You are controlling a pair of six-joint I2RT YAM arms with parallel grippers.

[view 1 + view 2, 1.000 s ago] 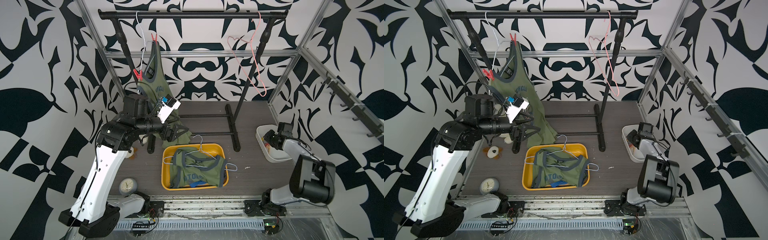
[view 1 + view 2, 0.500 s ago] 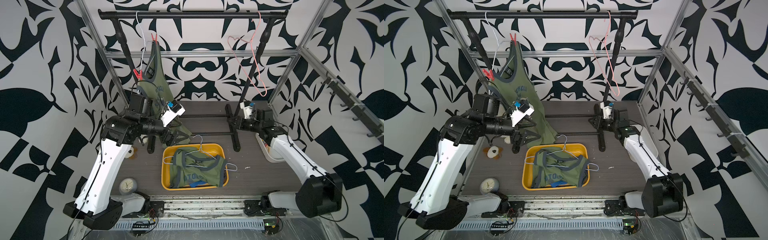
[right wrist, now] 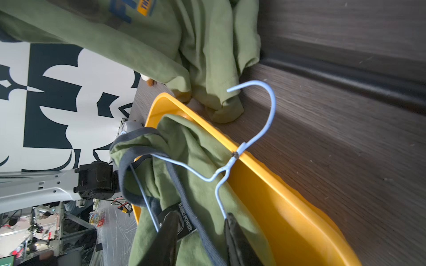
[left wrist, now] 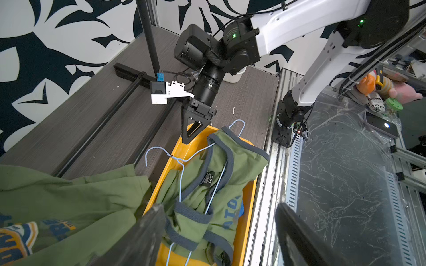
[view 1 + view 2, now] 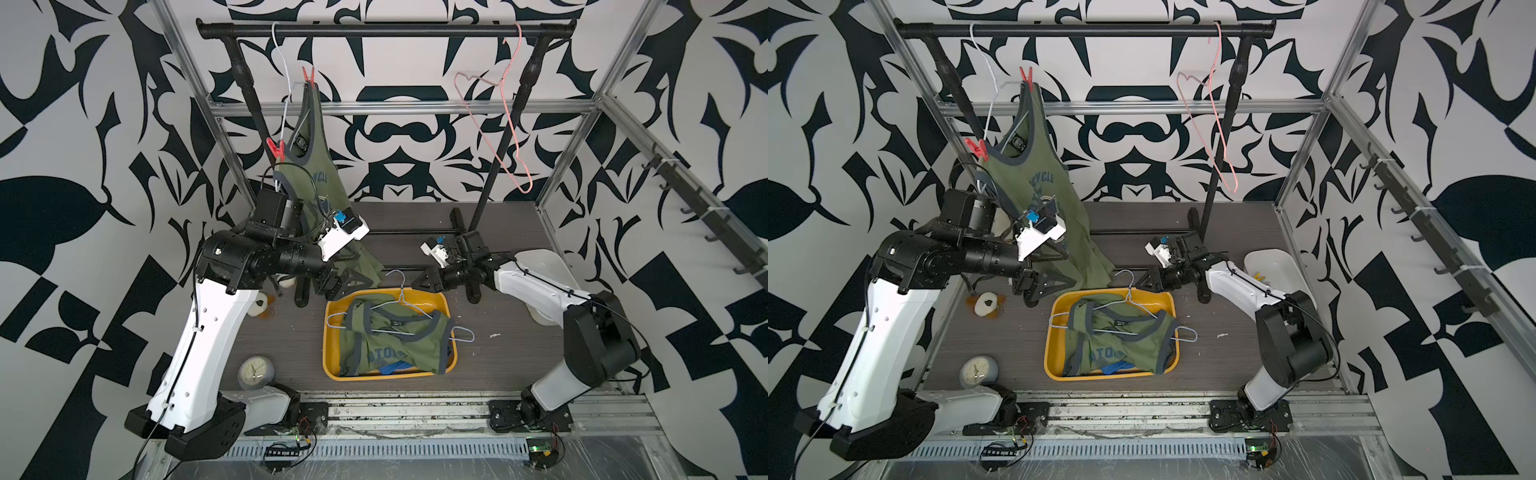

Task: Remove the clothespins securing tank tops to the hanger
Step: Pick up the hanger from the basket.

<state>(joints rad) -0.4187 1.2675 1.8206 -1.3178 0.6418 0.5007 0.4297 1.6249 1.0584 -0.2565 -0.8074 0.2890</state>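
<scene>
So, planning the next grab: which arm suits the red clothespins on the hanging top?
Probably left: the open left gripper is beside the tank top, below its red clothespins; the right gripper is at the yellow bin.

A black garment rack (image 5: 382, 29) is being backed and flanked by walls (image 5: 83, 124) that are being covered in a black-and-white pattern. Under the rack, a dark wood-grain floor (image 5: 498, 357) is being lit evenly. The rack is being enclosed by an aluminium frame (image 5: 395, 109). Right of it, dark hooks (image 5: 706, 216) are being carried on that frame. Before the rack, clear plastic sheeting (image 4: 345, 184) is being spread beside a slotted rail (image 5: 415, 451).
</scene>
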